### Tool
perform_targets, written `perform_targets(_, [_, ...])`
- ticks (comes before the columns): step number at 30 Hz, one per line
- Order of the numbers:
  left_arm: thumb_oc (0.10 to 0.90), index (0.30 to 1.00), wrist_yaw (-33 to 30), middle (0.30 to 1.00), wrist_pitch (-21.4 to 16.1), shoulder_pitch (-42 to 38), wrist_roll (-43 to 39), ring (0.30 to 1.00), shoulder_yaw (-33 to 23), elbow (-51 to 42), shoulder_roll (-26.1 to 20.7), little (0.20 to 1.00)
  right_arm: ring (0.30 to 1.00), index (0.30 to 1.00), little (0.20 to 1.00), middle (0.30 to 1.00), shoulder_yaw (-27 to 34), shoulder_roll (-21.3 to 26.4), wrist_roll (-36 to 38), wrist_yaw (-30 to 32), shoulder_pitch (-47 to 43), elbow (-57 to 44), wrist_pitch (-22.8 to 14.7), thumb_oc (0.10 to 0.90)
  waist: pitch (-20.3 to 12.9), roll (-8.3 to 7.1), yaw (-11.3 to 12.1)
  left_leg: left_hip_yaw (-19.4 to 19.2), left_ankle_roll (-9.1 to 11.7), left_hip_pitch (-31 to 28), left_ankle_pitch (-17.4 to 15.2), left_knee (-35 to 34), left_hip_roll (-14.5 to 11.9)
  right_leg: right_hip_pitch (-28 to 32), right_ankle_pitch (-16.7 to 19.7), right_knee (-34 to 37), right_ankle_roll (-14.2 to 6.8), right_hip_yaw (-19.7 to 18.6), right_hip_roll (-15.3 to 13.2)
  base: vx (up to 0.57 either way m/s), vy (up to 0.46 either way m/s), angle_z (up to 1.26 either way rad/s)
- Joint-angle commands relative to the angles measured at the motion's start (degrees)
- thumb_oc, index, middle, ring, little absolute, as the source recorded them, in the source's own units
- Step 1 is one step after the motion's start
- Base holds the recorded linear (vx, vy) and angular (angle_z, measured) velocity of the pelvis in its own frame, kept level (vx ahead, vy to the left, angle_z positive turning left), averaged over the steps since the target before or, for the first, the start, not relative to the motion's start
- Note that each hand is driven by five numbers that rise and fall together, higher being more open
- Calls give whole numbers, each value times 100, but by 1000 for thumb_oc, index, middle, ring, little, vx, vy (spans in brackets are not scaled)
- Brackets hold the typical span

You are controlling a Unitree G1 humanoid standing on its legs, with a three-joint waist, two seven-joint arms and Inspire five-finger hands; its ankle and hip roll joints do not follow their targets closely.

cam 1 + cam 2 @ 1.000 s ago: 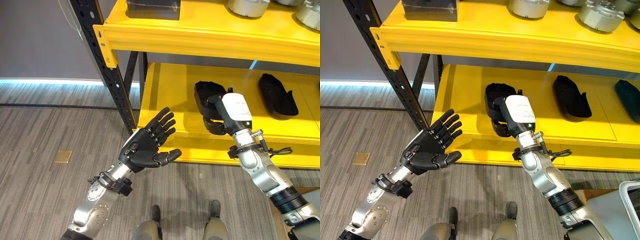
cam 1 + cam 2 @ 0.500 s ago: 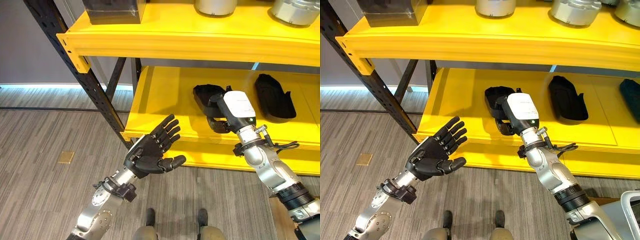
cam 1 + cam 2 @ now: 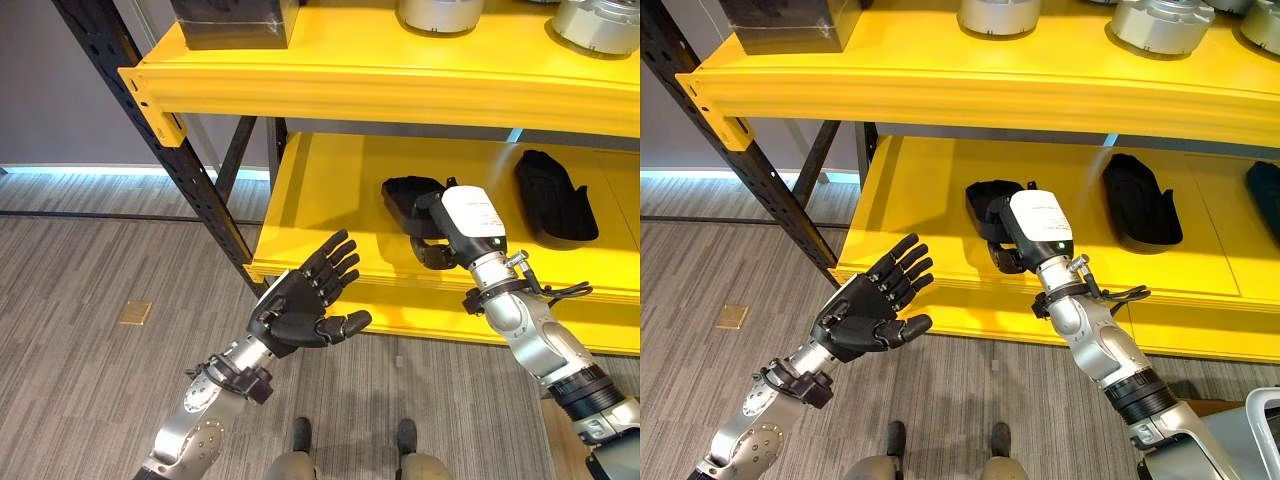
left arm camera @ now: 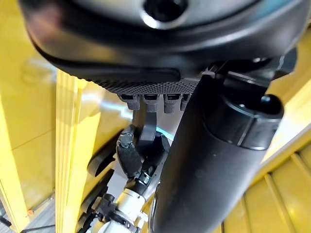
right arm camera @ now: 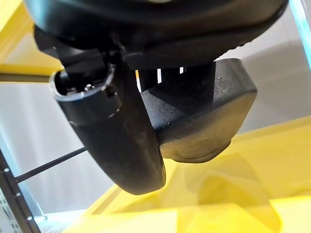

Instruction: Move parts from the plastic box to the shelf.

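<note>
We see right hand (image 3: 432, 238) fingers curled round a black part (image 3: 408, 196) above the lower yellow shelf (image 3: 330, 190), second black part (image 3: 553, 195) further right, left hand (image 3: 300, 303) spread, empty, in front of shelf edge, metal parts (image 3: 440, 12) on upper level

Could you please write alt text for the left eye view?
The robot's right hand grips a black part above the lower yellow shelf. Its left hand is held open and empty in front of the shelf. Another black part lies farther right.
</note>
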State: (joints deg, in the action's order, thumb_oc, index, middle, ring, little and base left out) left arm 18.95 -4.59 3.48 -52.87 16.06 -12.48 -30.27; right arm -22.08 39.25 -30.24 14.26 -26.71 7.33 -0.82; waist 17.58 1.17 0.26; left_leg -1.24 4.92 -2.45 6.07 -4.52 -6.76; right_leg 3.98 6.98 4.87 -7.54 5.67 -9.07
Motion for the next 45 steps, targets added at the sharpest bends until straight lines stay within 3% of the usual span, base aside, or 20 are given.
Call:
perform_targets(1, [900, 1000, 95, 1000, -396, -219, -40, 1000, 35, -698, 16, 1000, 300, 300, 300, 300, 162, 64, 17, 374, -1396, -146, -141, 400, -333, 73, 186, -12, -160, 123, -934, 629, -117, -709, -683, -1024, -168, -166, -430, 0, 0, 0])
perform_targets(7, [900, 1000, 68, 1000, -443, -375, 15, 1000, 23, -722, 8, 1000, 300, 300, 300, 300, 298, 236, 131, 536, -1746, 60, 199, 400, 68, 214, 184, 109, -152, 512, -937, 815, -60, -1045, -772, -1261, -134, -280, -455, -33, -13, 3])
perform_targets(16, [900, 1000, 118, 1000, -445, -453, 11, 1000, 22, -805, 18, 1000, 300, 300, 300, 300, 538, 578, 414, 647, -2284, 449, 169, 400, 525, 424, 178, 163, -138, 970, -921, 1029, 43, -1443, -884, -1513, -57, -385, -472, -34, -12, 3])
perform_targets(23, [900, 1000, 16, 1000, -429, -622, 93, 1000, 147, -876, 71, 1000, 300, 300, 300, 300, 426, 910, 481, 762, -2909, 766, 493, 400, 882, 560, 187, 187, -125, 1407, -897, 1261, 66, -1905, -1028, -1891, 52, -430, -468, -28, -36, 2])
perform_targets(32, [900, 1000, 60, 1000, -376, -619, 63, 1000, 89, -869, 83, 1000, 300, 300, 300, 300, 307, 1145, 505, 783, -3263, 944, 695, 400, 1014, 632, 170, 125, -119, 1526, -869, 1292, 56, -2078, -1092, -2019, 102, -476, -456, 0, 0, 0])
perform_targets(45, [900, 1000, -9, 1000, -280, -647, 97, 1000, 68, -909, 12, 1000, 300, 300, 300, 300, 84, 1373, 736, 868, -3837, 1453, 966, 400, 1069, 601, 218, 96, -110, 1563, -882, 1309, 17, -2074, -1109, -2004, 99, -449, -468, 0, -1, 0])
